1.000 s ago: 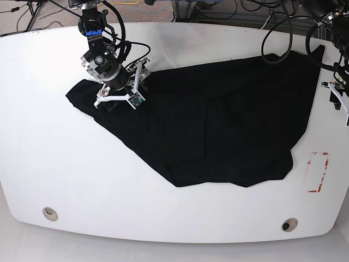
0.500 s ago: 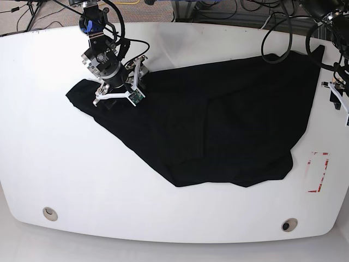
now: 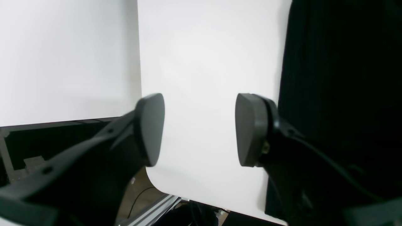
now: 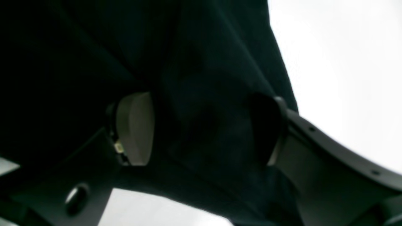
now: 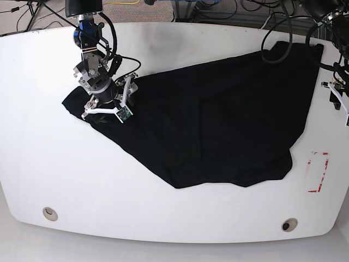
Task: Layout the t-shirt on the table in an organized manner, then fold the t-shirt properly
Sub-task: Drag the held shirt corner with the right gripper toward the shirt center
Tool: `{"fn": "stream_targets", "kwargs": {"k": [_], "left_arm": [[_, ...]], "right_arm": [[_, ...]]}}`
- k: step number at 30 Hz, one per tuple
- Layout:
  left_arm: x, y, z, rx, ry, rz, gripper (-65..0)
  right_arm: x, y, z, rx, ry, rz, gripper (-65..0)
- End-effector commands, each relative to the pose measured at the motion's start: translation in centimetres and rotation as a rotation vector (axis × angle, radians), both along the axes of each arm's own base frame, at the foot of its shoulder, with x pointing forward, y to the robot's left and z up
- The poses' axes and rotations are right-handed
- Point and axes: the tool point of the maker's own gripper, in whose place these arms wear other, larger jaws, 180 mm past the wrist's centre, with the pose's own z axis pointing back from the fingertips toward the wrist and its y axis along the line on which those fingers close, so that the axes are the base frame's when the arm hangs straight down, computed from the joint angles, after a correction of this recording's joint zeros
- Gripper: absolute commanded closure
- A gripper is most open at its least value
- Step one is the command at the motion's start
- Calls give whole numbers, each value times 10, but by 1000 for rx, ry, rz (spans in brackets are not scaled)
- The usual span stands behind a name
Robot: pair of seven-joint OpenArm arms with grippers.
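Since the earlier base frames the right gripper has travelled toward the table's left edge and a little toward its front, and the t-shirt's left corner has gone with it, so the cloth now reaches further left and its upper edge runs straighter.

The black t-shirt lies spread across the middle and right of the white table, as a rough slanted shape with its lowest point near the front centre. The red tape rectangle sits just off its right side, clear of the fabric.

In the right wrist view the right gripper has its pads set apart with dark cloth lying spread out beneath the gap. They are open above it and do not pinch it. The left gripper stands with its jaws apart over bare table at the table's edge, the shirt's edge just beside its right pad, holding nothing.

The shirt looks light, limp and floppy. It drags and wrinkles rather than slides as a sheet, and it likely bunches if pushed. Seams, hem corners and sleeve ends seem the best places to grip, pinching one layer and pulling outward against an anchor on the opposite side.
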Motion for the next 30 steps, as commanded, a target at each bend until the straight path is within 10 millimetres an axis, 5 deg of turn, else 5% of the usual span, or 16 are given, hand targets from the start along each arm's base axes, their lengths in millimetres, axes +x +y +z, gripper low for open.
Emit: {"fn": "stream_targets", "kwargs": {"k": [1,17,30], "left_arm": [[5,4,13,24,-34,-7,-332],[5,4,13,24,-34,-7,-332],[10,-6,9,20,-22,-39,-332]], "right_arm": [[16,-5,17,8,-68,-7,-452],[32,0,34,24,-118,-6,-452],[27,11,13,66,-62,-22,-449]]}}
